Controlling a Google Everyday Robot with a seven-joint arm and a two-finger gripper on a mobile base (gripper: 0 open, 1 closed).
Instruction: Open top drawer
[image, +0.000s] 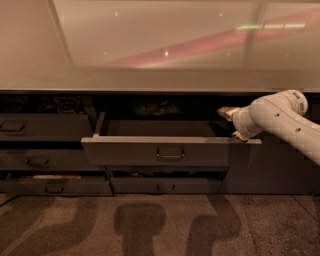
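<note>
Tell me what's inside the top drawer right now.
A strip of grey floor and some dark items at the back show in the top drawer; the front panel hides the rest. The gripper sits at its right end.
</note>
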